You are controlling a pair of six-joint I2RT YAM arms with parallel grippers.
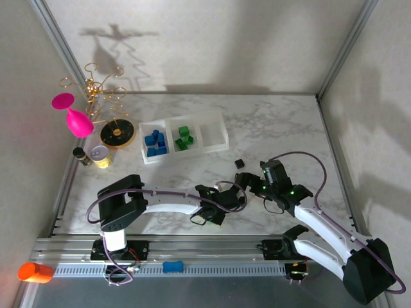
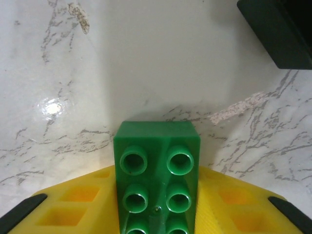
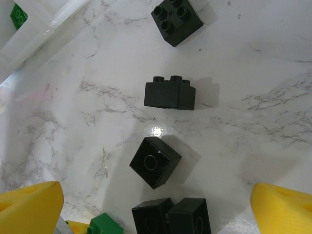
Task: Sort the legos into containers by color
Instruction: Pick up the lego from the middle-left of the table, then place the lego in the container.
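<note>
**Brick in the grip.** The green brick (image 2: 157,161) is glossy and square-cornered, two studs wide, with its hollow round studs facing the camera. It sits at lower centre of the left wrist view. The left jaws are closed onto it. The yellow fingers (image 2: 73,207) lie flush against both long sides, and the far end of the brick projects past them over the marble surface (image 2: 146,63).

**Tray.** The tray (image 1: 215,149) lies at upper centre of the overhead view, three compartments in a row. The left compartment holds blue bricks (image 1: 154,142) and the middle one holds green bricks (image 1: 183,138).

**Right jaws.** These stand fully apart with nothing in them. Their yellow fingers (image 3: 29,209) occupy the lower corners of the right wrist view. Five black bricks (image 3: 155,162) lie loose on the surface between and above those fingers. Two touch at the bottom edge and the others lie apart.

**Room and edges.**
- Bare marble lies ahead of the held brick.
- A black body (image 2: 278,29) fills the upper right corner of the left wrist view. What it is cannot be told.
- In the overhead view, both sets of jaws sit close together at centre frame.
- A single black brick (image 1: 240,164) lies between them and the tray.
- Open marble runs from the right of the tray to the right wall.
</note>
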